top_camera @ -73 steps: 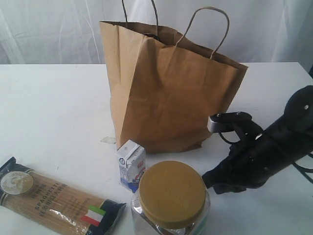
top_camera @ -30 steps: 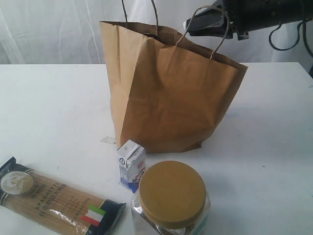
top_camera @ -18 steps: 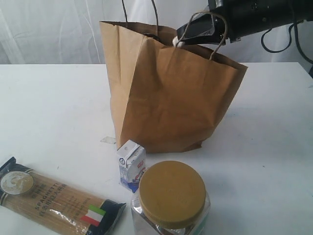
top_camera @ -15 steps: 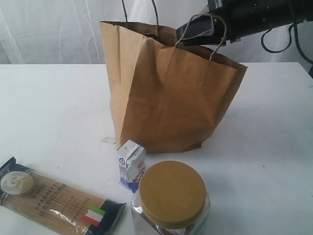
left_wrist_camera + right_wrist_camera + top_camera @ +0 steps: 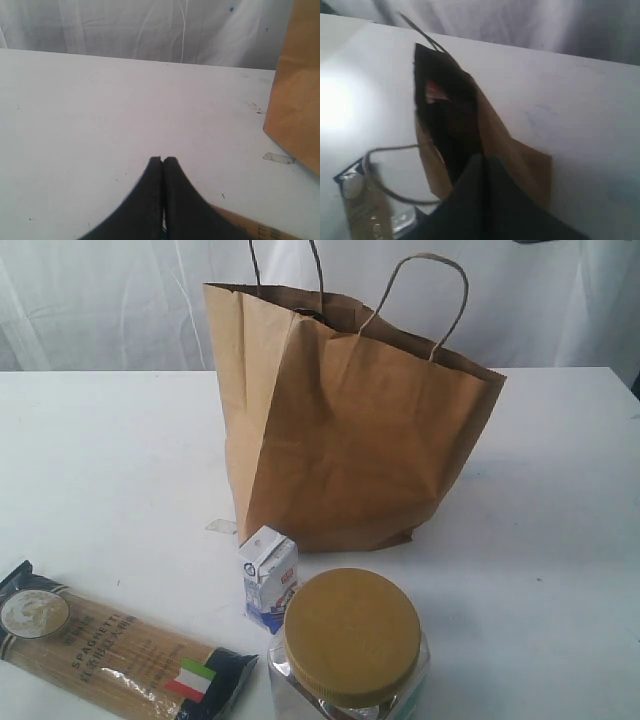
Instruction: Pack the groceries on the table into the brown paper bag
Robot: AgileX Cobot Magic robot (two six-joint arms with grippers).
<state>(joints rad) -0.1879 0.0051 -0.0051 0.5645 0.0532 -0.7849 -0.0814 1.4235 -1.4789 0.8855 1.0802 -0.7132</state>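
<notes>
The brown paper bag (image 5: 345, 430) stands upright in the middle of the white table (image 5: 110, 460), its mouth open and handles up. In front of it stand a small white-blue carton (image 5: 268, 577) and a clear jar with a mustard lid (image 5: 350, 638). The spaghetti pack (image 5: 110, 645) lies at the front left. Only a sliver of the right arm shows at the top edge of the exterior view. My left gripper (image 5: 163, 159) is shut and empty, low over the bare table, with the bag's side (image 5: 296, 95) beyond it. My right gripper (image 5: 484, 159) is shut and empty, high above the bag's dark opening (image 5: 447, 120).
A white curtain (image 5: 100, 300) hangs behind the table. A small strip of clear tape (image 5: 222, 527) lies by the bag's left foot. Something pinkish (image 5: 434, 92) shows inside the bag in the blurred right wrist view.
The right arm, which was over the bag's mouth by the right handle, has lifted up almost out of the exterior view. Its gripper is now shut. The groceries on the table have not moved.
</notes>
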